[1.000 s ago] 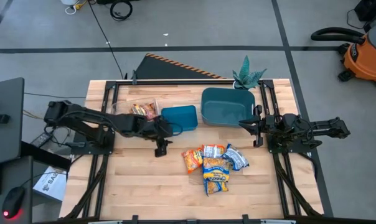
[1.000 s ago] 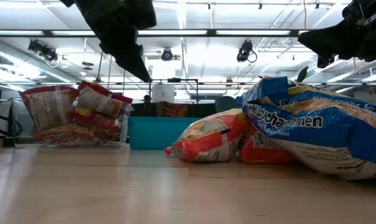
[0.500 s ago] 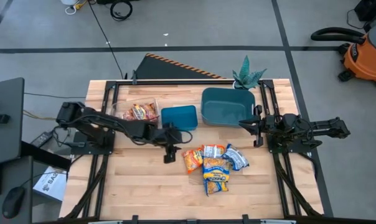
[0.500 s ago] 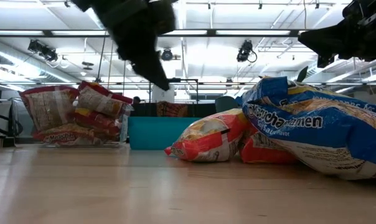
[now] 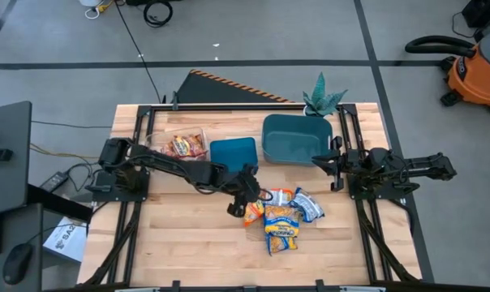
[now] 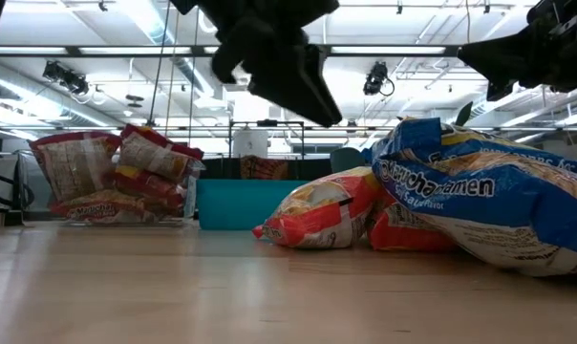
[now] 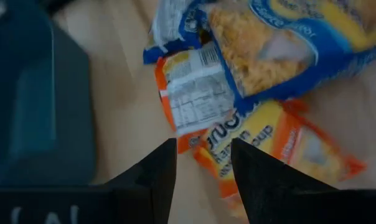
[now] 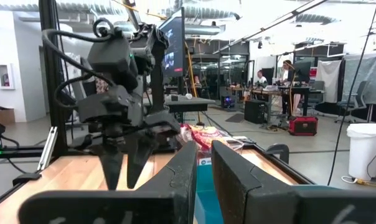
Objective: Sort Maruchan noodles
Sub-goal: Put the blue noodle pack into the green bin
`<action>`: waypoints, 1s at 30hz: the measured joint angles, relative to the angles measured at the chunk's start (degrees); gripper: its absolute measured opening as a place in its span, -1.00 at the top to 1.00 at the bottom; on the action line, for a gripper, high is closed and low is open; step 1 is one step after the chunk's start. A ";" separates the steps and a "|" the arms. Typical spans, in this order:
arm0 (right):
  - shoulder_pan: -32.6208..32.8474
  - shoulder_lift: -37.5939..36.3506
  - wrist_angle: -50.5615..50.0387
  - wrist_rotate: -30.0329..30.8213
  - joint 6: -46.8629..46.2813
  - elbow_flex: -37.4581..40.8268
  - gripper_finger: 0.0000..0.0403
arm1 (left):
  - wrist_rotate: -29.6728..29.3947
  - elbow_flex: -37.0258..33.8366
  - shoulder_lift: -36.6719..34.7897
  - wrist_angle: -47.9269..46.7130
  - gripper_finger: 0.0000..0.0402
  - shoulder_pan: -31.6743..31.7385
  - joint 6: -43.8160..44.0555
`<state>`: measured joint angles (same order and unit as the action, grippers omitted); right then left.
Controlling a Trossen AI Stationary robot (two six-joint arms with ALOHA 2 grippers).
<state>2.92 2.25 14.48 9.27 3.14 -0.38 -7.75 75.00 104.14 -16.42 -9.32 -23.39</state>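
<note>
Several Maruchan packets lie in a heap near the table's middle: an orange one, an orange-and-white one, a blue-silver one and a blue-yellow one resting on the others. More red packets stand in a clear box. My left gripper hovers open above the orange packet at the heap's left side and touches nothing. My right gripper waits at the table's right with its fingers a little apart.
A small teal bin sits just beyond the left gripper, and a larger teal bin stands to its right. A green plant stands at the far edge. Bare wood lies toward the near edge.
My left gripper has swept from beside the clear box and small teal bin toward the table's right and near side, ending above the heap's left edge. It has stayed open. The packets have not moved.
</note>
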 joint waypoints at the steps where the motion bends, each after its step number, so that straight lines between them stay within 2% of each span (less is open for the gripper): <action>1: 0.00 0.13 0.17 -0.01 0.00 0.02 0.73 | -0.06 -0.17 -0.02 0.36 0.20 0.07 -3.69; 4: 0.02 0.33 0.40 -0.01 0.00 0.00 0.73 | 0.19 -1.68 -0.02 6.47 0.20 0.95 -10.04; 9: 0.00 0.47 0.45 0.01 0.00 0.00 0.73 | 0.12 -1.49 -0.07 8.67 0.20 2.23 -7.09; 14: 0.00 0.47 0.44 0.01 0.00 0.00 0.73 | -0.34 1.27 0.56 6.57 0.22 1.53 -4.83; 23: 0.00 0.57 1.01 0.05 0.00 0.00 0.73 | -0.99 12.04 5.91 -7.98 0.29 -0.02 10.30; 30: 0.00 0.93 1.72 0.05 0.00 0.00 0.73 | -2.50 12.78 7.34 -9.32 0.29 -1.89 8.93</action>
<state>2.92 3.18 16.20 9.32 3.14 -0.38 -10.25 87.79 111.48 -25.74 -11.21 -14.46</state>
